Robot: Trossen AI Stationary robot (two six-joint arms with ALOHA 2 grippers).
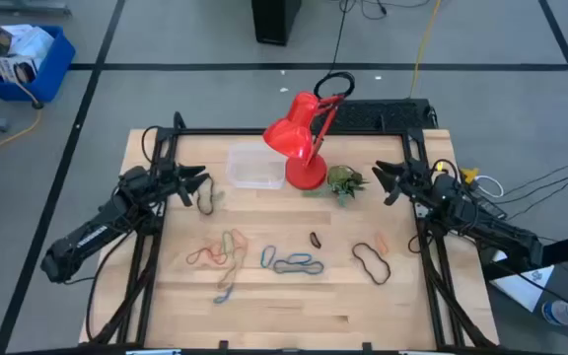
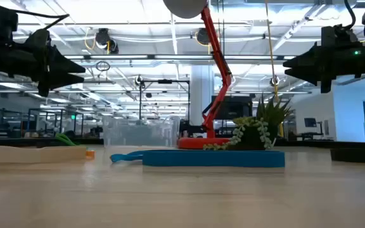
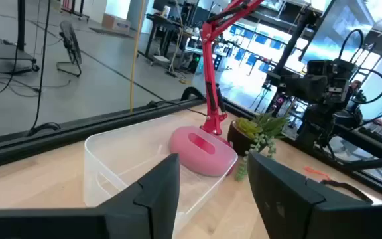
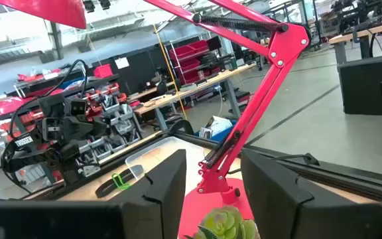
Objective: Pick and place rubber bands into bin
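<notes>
Both pincers hover spread and empty, the left pincer [image 1: 203, 181] beside the bin [image 1: 254, 166]; rubber bands [image 1: 297, 263] lie loose on the counter [image 1: 294, 311]; next likely comes a descent onto one.

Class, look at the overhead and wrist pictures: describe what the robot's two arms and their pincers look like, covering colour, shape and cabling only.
Both arms are dark, nearly black, built of jointed segments with black cables trailing from them. The left pincer and the right pincer each end in two pointed fingers. Seen close from the wrist cameras, the fingers are broad, flat, matt black plates with angled edges. Small white markings are visible.
</notes>
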